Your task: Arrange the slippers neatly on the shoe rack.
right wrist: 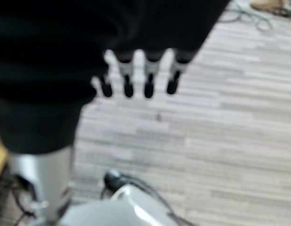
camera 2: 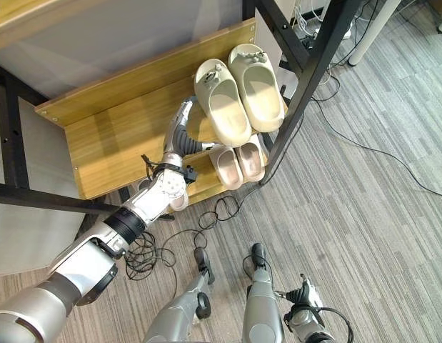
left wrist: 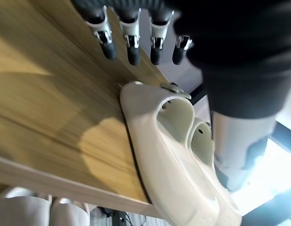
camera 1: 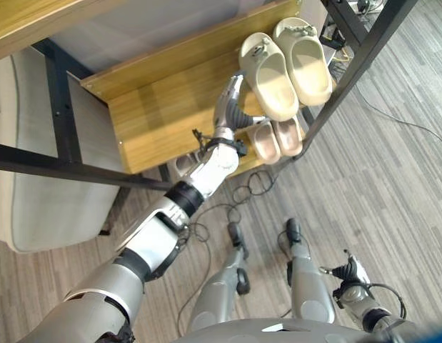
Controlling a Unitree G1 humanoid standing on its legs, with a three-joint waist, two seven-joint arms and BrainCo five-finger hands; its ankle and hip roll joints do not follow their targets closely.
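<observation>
No lettering can be made out on any surface. Nearest, at about 5 o'clock in the left eye view, the right hand [camera 1: 351, 274] hangs low over the grey plank floor [camera 1: 392, 171], fingers straight and holding nothing. Further out, the left hand [camera 1: 230, 107] reaches toward 1 o'clock over the wooden shelf [camera 1: 156, 107], fingers extended and relaxed, empty, just beside the heel of the cream slippers [camera 1: 286, 66]. These lie side by side at the shelf's 2 o'clock end. A pinkish pair [camera 1: 276, 139] sits on the tier below.
</observation>
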